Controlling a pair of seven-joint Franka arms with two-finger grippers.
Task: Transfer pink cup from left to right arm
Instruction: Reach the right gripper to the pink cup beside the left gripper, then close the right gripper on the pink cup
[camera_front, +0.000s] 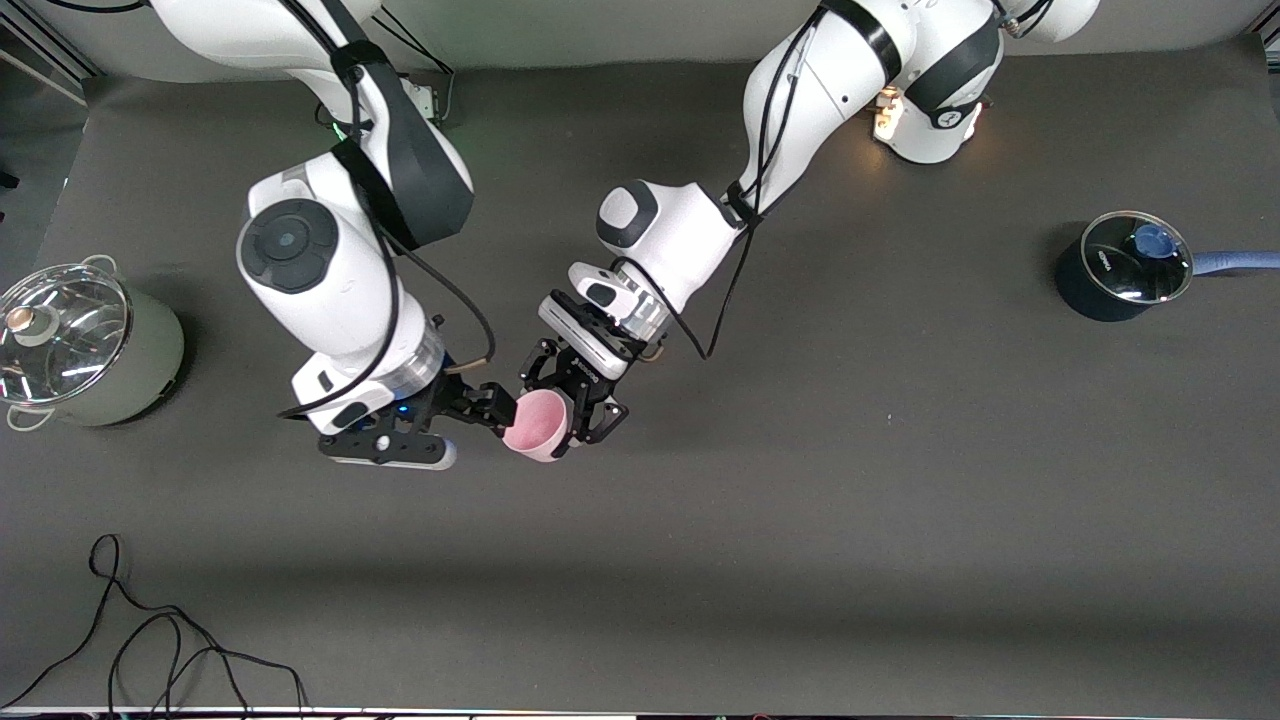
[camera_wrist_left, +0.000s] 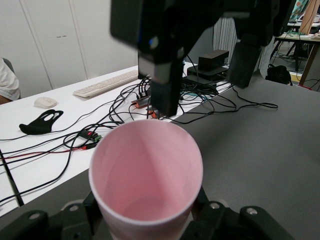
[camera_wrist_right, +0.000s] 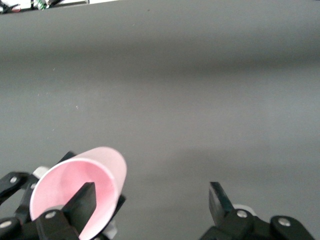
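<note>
Front view: both arms meet over the middle of the dark grey table (camera_front: 800, 520). Left gripper (camera_front: 570, 405) is closed on the pink cup (camera_front: 536, 425), gripping its body, and holds it up in the air with its open mouth turned toward the right gripper (camera_front: 480, 405). Right gripper stands with its fingers spread wide, right at the cup's rim; one finger (camera_front: 497, 407) lies against or just beside the rim, contact not certain.

Left wrist view: pink cup (camera_wrist_left: 146, 172) sits between the gripper's black fingers, its mouth wide open to the camera and its inside empty. Right gripper's two dark fingers (camera_wrist_left: 165, 90) hang just past the rim, apart from each other.

Right wrist view: pink cup (camera_wrist_right: 100, 175) shows tilted, mouth facing the camera. One right finger (camera_wrist_right: 82, 202) is in front of the cup's mouth, the other finger (camera_wrist_right: 219, 200) is well apart from it over bare table. No closure on the cup by the right gripper.

Other items, front view: pale green pot with glass lid (camera_front: 75, 345) at the right arm's end of the table; dark blue pot with glass lid (camera_front: 1125, 265) at the left arm's end; loose black cable (camera_front: 150, 640) on the table nearest the front camera.
</note>
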